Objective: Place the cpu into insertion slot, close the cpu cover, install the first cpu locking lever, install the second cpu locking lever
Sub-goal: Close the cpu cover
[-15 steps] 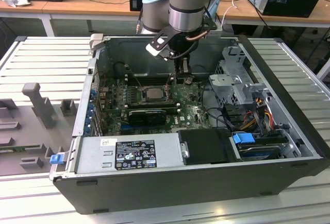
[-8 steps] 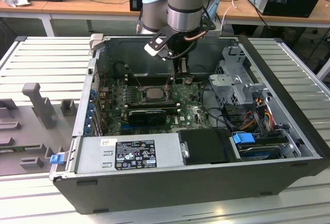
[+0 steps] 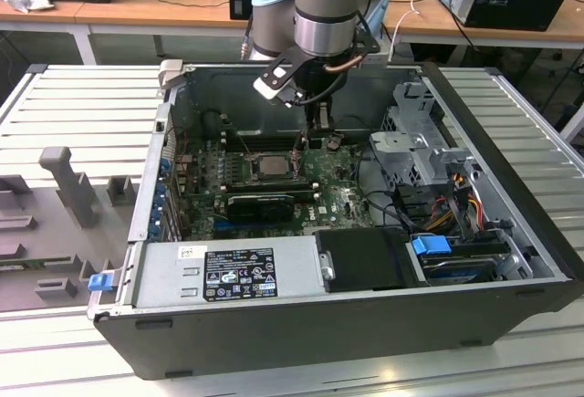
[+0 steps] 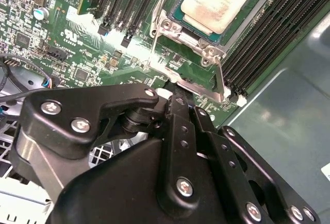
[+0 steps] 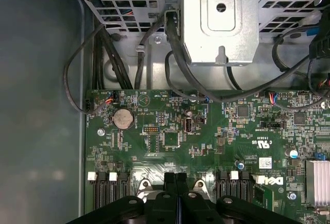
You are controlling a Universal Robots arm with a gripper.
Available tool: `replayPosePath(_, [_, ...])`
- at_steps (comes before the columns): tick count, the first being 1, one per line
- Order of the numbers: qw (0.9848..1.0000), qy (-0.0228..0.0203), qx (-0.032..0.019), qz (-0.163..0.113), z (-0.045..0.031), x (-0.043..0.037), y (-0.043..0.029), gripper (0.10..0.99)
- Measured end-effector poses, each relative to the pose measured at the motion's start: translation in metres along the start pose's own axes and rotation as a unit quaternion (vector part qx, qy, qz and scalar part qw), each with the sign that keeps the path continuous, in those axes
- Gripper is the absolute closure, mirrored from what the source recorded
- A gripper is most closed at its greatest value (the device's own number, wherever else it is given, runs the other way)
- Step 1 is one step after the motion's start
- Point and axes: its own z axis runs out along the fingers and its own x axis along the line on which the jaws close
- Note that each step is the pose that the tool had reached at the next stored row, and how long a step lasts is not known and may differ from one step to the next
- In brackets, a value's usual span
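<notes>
Cpu (image 4: 214,0) seated; hand (image 5: 176,180) points down, closed.

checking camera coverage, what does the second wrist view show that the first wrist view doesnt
Second wrist view: the cpu lying in the insertion slot with its silvery metal rim.
First wrist view: a round coin battery, a silvery drive cage and black cables.
In both wrist views: the green motherboard, its long black memory slots and the black gripper.
</notes>
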Motion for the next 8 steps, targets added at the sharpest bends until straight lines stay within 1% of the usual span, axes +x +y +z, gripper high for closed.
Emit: replayPosePath(8, [1.0, 0.0, 0.0, 0.0, -0.0001, 0.0, -0.0024, 0.98])
